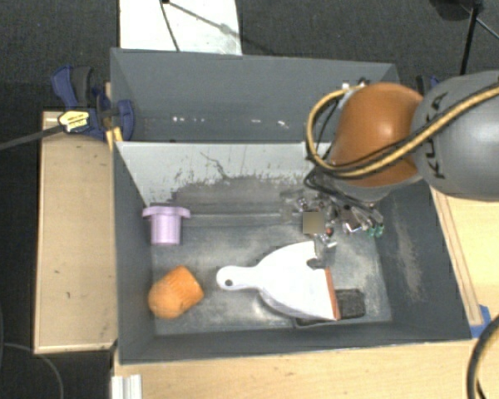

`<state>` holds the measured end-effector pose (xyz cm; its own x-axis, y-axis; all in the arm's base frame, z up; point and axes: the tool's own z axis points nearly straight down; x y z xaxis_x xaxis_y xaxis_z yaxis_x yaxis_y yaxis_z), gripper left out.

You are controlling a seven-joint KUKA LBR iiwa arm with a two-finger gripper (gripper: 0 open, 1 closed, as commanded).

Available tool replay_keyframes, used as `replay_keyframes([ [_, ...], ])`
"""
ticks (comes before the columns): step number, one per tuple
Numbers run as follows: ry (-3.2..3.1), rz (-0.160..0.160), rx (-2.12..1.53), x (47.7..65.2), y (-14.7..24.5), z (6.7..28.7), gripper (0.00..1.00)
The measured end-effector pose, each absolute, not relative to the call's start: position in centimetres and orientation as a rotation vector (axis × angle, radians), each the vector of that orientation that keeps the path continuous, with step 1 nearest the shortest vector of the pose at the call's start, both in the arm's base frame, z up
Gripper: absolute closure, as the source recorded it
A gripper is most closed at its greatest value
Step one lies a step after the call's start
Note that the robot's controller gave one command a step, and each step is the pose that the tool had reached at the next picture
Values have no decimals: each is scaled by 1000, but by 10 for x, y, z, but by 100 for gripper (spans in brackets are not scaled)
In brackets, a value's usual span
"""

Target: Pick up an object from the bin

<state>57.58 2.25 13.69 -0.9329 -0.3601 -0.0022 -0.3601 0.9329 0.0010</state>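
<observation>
My gripper hangs low over the right middle of the bin, its fingertips just above the upper edge of a white dustpan-shaped scoop. The scoop lies flat with its handle pointing left and an orange strip along its right edge. A small black block lies against the scoop's right end. I cannot make out whether the fingers are apart or together.
A lilac plastic cup-like piece stands at the bin's left side. An orange sponge-like lump lies in the front left corner. The arm with its orange dome and cables fills the upper right over the bin.
</observation>
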Motion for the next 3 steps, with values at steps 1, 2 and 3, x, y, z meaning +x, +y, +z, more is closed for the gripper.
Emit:
replay_keyframes([
  [1, 3067, 1, -679, 565, 28, 124, 0],
  [2, 3083, 1, -580, 554, 63, 82, 0],
  [3, 3086, 2, -575, 544, 90, 71, 100],
])
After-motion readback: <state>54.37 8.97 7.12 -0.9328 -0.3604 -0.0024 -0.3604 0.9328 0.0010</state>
